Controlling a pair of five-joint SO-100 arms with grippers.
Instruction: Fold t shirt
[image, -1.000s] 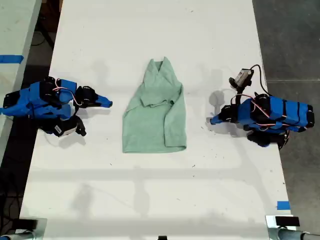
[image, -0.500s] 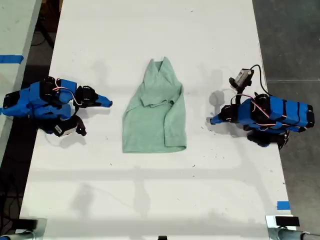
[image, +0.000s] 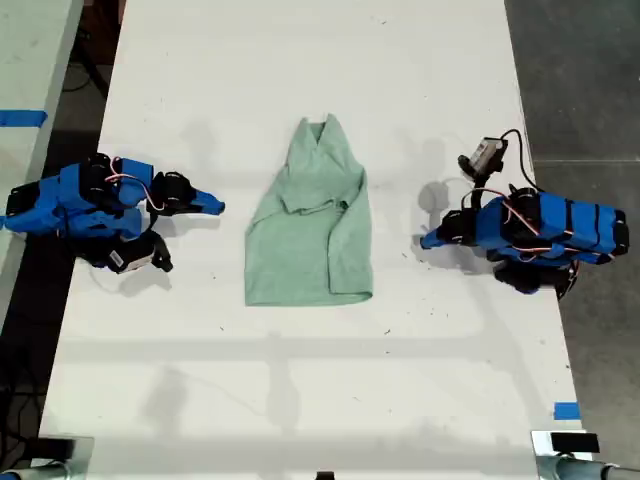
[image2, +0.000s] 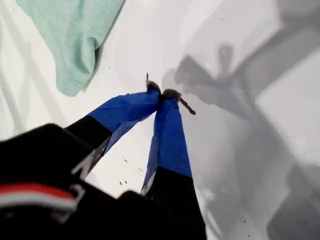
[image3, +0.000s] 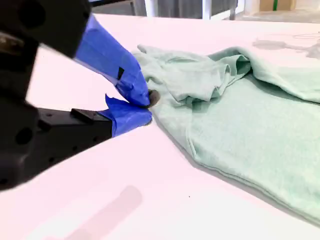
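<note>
While nothing is really shifting since a second ago, the t shirt (image: 310, 240) is lying mid-frame on the bench (image: 300, 400), sleeves tucked in. My first claw (image2: 162, 95) and my second claw (image3: 145, 107) are both sitting pinched together, empty, beside the cloth. The fold is probably pausing or finishing.
</note>
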